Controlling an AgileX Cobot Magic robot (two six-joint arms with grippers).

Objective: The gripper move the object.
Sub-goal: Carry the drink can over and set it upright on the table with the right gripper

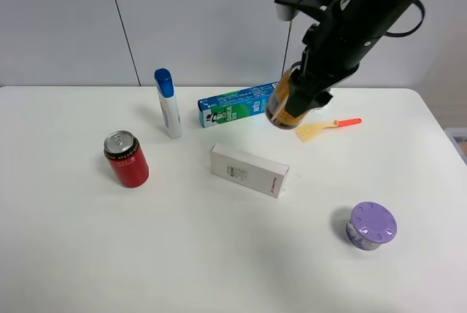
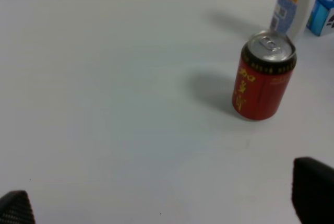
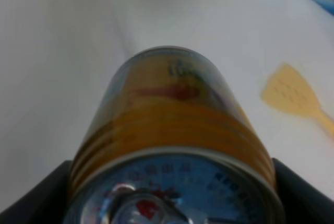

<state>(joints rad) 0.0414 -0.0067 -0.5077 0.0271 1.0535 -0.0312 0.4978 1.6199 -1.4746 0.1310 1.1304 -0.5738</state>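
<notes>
Light: bright, even, overhead; white table nearly washed out.
Shadows: soft, faint, left of the red can in the high view.
Focus: yellow can blurred, too close; my right fingers dark smears.
High view: sharp.

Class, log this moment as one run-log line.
right end effector: shut on yellow can, raised | left end effector: open, empty, facing red can

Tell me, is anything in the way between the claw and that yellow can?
Nothing visible. The right gripper is shut on the yellow can and holds it in the air beside the toothpaste box.
</notes>
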